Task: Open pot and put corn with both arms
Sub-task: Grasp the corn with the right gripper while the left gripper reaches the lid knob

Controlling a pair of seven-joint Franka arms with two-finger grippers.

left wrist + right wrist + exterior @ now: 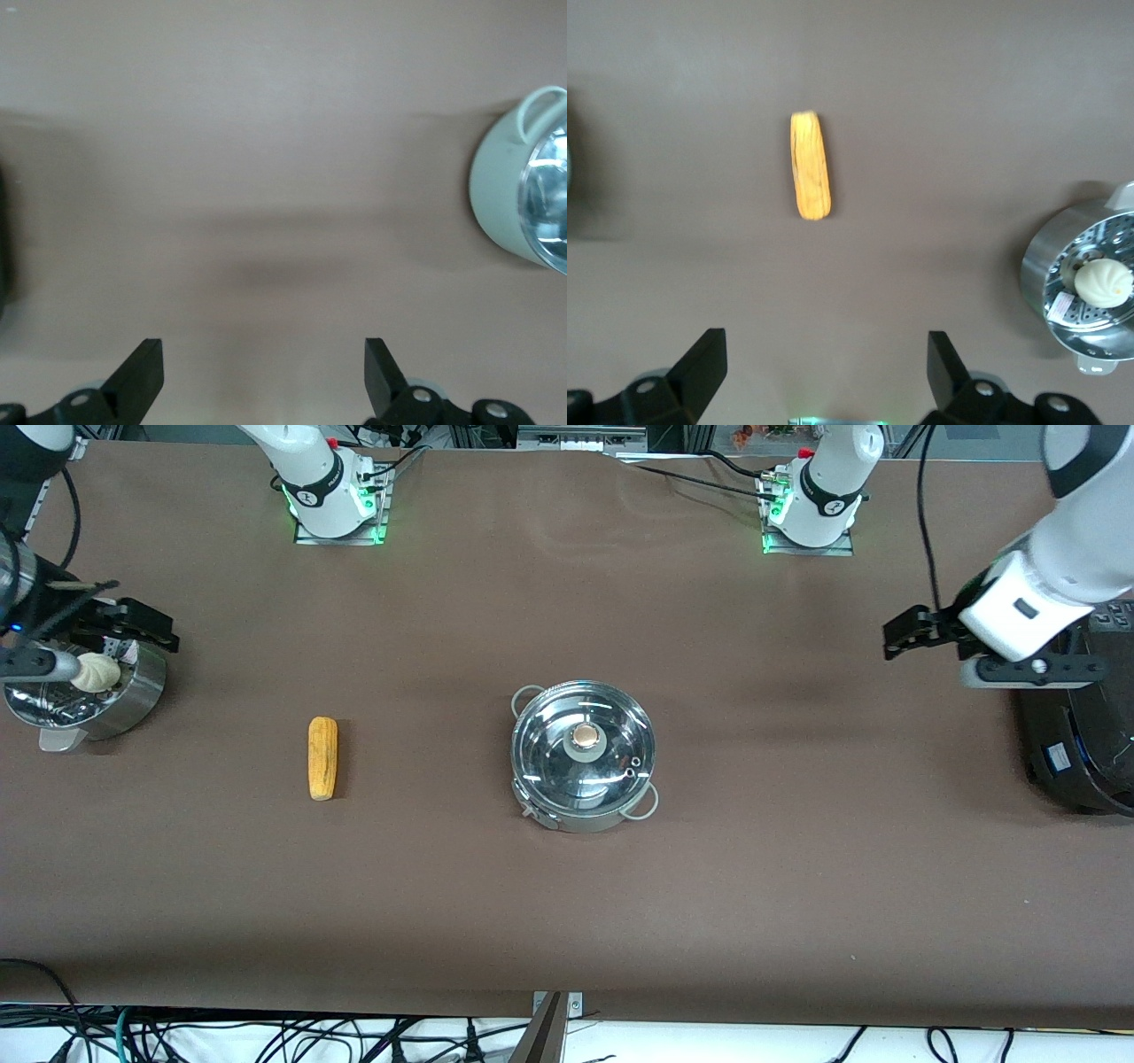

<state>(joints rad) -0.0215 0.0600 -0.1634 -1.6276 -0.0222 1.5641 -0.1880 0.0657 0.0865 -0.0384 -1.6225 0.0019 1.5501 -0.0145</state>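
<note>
we see the pot [584,755] mid-bench, its glass lid [585,745] on. the corn [322,757] lies flat on the bench [567,886], well apart from the pot toward the right arm's end. the right tool [824,376] hangs over the steamer basket [84,695] holding a bun [96,671], fingers spread wide, empty. the left tool [264,381] hangs beside the black cooker [1085,735], wide open, empty.

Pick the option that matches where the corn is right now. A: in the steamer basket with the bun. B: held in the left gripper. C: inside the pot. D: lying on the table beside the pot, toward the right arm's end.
D: the corn lies flat on the bare table, apart from the pot, whose glass lid is on.
</note>
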